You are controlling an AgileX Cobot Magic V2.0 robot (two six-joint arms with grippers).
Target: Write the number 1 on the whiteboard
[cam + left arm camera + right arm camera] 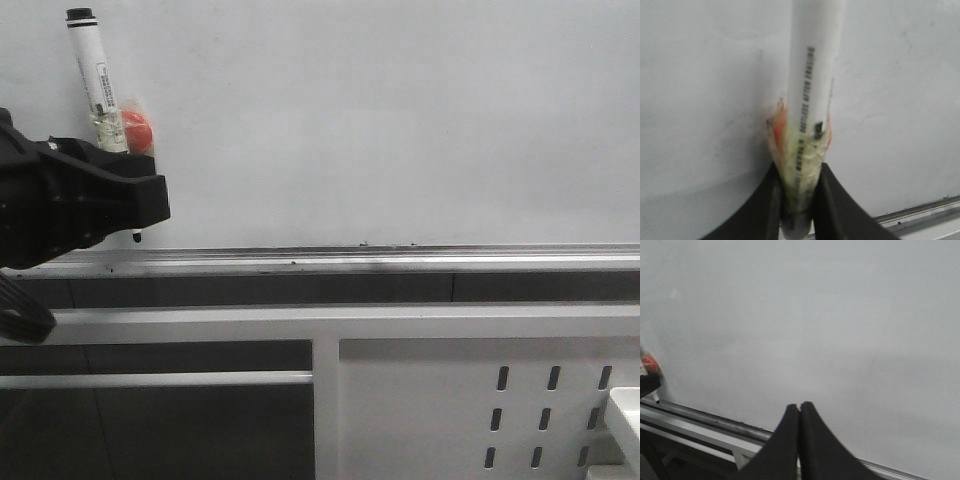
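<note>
No stroke is seen on the whiteboard (400, 110), though a marker (95, 75) is gripped by the left claw (799, 200) at far left (right claw (799, 412) closed, empty).

Marker pen (97, 80) — white barrel, one line of small dark print running lengthwise; visible in the front view and the left wrist view (812, 100), but blurred in both, letters not legible. A small dark block mark sits beside the print lower on the barrel, likewise unreadable.

Whiteboard (400, 120) — no written number, word or sign legible on its surface.

No other label, brand or numeral can be read.
</note>
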